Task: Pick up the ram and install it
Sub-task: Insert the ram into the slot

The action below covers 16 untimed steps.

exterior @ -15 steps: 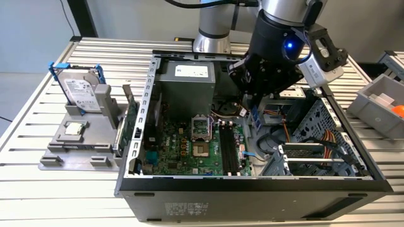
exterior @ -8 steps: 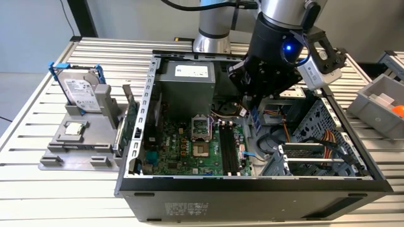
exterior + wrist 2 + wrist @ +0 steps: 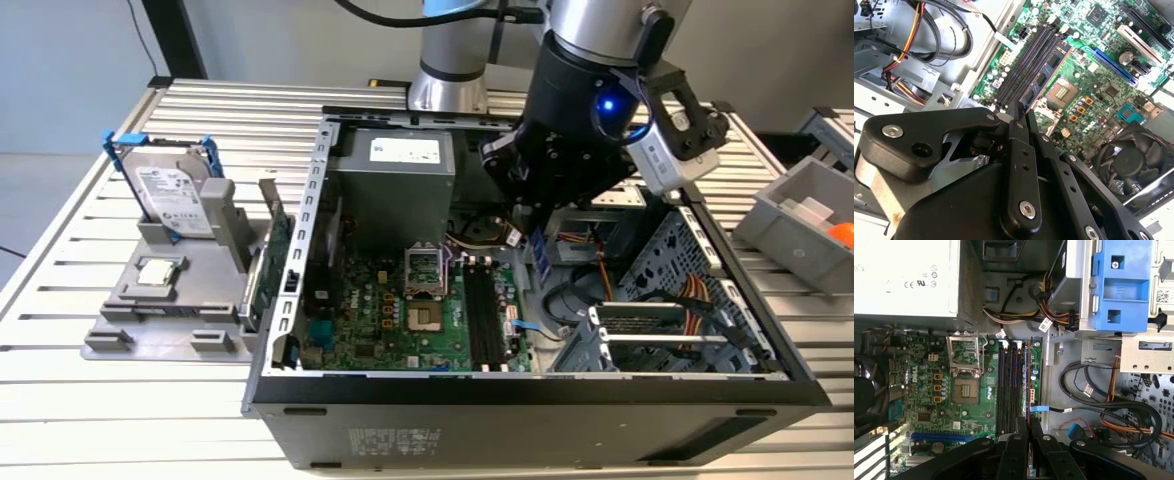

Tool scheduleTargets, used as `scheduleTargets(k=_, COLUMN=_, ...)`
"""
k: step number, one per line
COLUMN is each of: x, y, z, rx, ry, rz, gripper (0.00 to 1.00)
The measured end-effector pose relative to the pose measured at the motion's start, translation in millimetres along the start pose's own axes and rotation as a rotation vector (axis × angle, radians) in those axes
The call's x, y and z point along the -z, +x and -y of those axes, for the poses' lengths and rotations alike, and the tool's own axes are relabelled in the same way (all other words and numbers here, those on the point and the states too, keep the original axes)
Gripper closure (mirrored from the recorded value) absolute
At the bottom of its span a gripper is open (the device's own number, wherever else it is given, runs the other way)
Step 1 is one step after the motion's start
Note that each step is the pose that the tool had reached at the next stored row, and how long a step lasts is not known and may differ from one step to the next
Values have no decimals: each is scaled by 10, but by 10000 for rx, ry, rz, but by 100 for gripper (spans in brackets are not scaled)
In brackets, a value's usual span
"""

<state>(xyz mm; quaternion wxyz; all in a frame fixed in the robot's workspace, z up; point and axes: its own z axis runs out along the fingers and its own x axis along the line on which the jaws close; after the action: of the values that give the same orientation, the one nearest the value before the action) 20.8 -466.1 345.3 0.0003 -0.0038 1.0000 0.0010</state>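
Observation:
My gripper hangs inside the open computer case, over the motherboard. It is shut on the ram, a thin blue stick with dark chips that sticks out from between the fingertips. In the first wrist view the ram shows edge-on, running along the black memory slots on the side nearest the cables. In the second wrist view the gripper holds the stick above the slots, tilted along their length. In the exterior view the ram hangs a little above the slots.
A silver hard drive with blue clips and a small square chip sit in a grey holder at the exterior view's left. Inside the case are a power supply, a processor socket, a fan, cable bundles and a blue drive bracket.

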Motion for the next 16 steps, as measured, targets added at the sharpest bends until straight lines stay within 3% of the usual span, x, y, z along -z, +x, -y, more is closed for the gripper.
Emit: scheduleTargets(k=16, x=-74, y=0, z=-8, rx=0, ry=-1, rz=1, gripper=100)
